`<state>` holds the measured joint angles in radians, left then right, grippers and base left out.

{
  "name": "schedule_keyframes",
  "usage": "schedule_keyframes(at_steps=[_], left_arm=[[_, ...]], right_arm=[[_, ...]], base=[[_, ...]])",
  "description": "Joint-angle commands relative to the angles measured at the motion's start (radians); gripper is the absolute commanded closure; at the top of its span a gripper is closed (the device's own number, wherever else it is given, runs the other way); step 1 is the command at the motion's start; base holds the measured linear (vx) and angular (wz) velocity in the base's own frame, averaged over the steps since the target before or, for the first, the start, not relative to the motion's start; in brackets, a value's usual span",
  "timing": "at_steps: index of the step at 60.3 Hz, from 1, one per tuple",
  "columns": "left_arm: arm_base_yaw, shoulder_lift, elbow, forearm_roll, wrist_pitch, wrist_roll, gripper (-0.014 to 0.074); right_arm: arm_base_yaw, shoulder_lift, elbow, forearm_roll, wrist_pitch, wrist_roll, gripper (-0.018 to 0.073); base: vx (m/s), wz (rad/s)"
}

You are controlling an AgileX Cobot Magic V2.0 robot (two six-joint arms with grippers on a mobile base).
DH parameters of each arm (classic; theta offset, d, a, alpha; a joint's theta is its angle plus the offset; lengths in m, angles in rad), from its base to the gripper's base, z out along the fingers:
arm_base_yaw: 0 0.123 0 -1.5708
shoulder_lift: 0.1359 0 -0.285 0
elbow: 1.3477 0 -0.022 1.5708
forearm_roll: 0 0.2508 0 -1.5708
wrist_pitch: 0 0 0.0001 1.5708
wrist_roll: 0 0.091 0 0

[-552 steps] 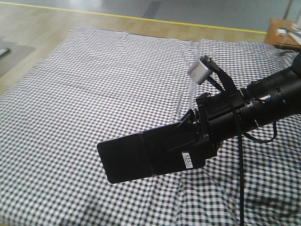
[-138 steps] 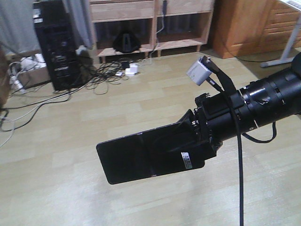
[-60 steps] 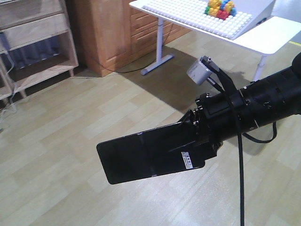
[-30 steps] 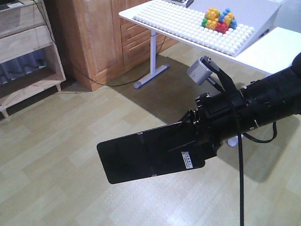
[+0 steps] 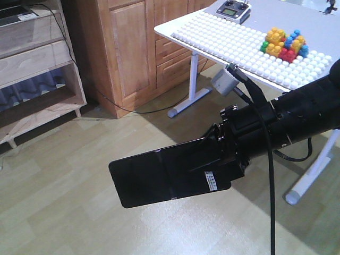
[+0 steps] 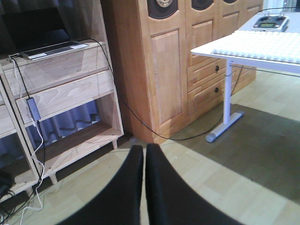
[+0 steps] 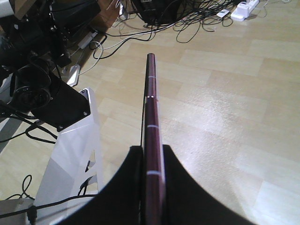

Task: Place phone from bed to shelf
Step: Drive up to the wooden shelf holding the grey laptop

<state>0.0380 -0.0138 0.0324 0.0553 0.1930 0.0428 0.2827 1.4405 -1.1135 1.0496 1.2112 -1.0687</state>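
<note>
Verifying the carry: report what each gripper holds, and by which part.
Right gripper clamps the phone by its sticker end, faces pinched; left gripper shut, empty.

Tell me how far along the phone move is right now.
Pickup looks done: the phone is clamped in the right gripper, up in the air over the wooden floor. In hand: the carry. Left to do: the shelf stands off to the left, and the phone is not yet on it.
</note>
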Motion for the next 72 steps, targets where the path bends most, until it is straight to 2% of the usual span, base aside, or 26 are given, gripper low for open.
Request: schedule_keyframes(at_steps=[1,31,72], left_arm=[[0.0,-0.011,-0.026,-0.005,-0.071,-0.004,0.0596],[0.0,-0.011,-0.026,-0.005,-0.071,-0.004,0.0596],[0.0,-0.011,-0.026,-0.005,-0.071,-0.004,0.0596]], right_arm=[[-0.003,-0.036,-0.024,0.081,0.079,-0.011,0.056],[-0.003,-0.036,-0.024,0.081,0.079,-0.011,0.056],[-0.003,-0.036,-0.024,0.081,0.079,-0.011,0.056]], base=[[0.42,0.1],[0.41,0.13],[0.42,0.28]])
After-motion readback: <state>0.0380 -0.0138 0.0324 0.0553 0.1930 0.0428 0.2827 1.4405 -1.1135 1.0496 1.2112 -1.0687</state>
